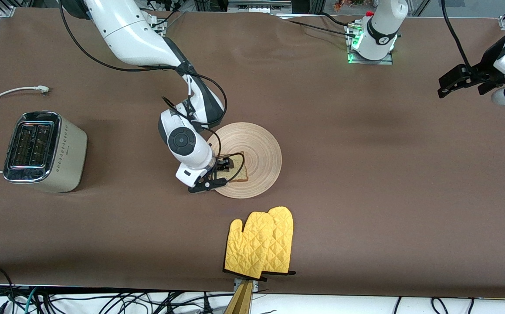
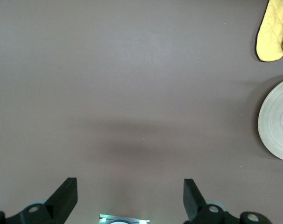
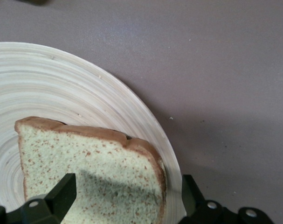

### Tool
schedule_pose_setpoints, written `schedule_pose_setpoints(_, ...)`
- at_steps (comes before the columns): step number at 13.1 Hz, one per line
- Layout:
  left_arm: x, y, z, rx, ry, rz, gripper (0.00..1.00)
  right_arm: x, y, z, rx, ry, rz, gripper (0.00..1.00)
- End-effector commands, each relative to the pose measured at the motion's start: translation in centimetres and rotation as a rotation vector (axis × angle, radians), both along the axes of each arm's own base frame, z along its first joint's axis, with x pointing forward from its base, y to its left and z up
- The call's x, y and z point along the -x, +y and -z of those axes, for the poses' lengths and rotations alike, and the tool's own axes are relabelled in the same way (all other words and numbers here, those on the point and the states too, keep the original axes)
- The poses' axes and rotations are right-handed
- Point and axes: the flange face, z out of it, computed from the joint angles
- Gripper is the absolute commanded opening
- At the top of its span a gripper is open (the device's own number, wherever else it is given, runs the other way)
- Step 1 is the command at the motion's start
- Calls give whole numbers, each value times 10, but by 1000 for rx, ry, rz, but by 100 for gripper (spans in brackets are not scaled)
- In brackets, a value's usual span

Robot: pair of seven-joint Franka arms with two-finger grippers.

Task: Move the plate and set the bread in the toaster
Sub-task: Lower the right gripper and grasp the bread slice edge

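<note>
Brown tabletop; right gripper [image 1: 221, 171] open above bread [image 3: 92, 170] on plate [image 1: 259, 148]. Probably soft, crushable: pinch crust edges lightly. Left gripper [image 1: 457, 85] open, waiting.

Right pincer [image 1: 217, 172] low, fingers spread — left pincer [image 1: 452, 85] waits raised, open.

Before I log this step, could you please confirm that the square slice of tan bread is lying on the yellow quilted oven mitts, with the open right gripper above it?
Not quite. The square slice of tan bread lies on the round light-wood plate, not on the yellow quilted oven mitts, which lie nearer the front camera. The front view shows this. The open right gripper is indeed above it.
</note>
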Motion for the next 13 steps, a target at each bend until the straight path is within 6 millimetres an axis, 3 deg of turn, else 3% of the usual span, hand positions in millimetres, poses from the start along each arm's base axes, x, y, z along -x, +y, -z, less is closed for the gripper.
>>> schedule_pose_setpoints(1,-8,-7,-1,-82,-14,14,100,-4,4,-5,-13,-12,-4,100)
schedule_pose_setpoints(5,-13,-6,7,-93,-1,14,100,-1,7,-5,-13,-10,-10,99)
schedule_pose_setpoints(7,-13,-4,7,-93,0,12,100,-1,8,-5,-12,-12,-12,91)
schedule_pose_setpoints(13,-13,-2,7,-93,0,7,100,0,7,-3,-11,-7,-10,89)
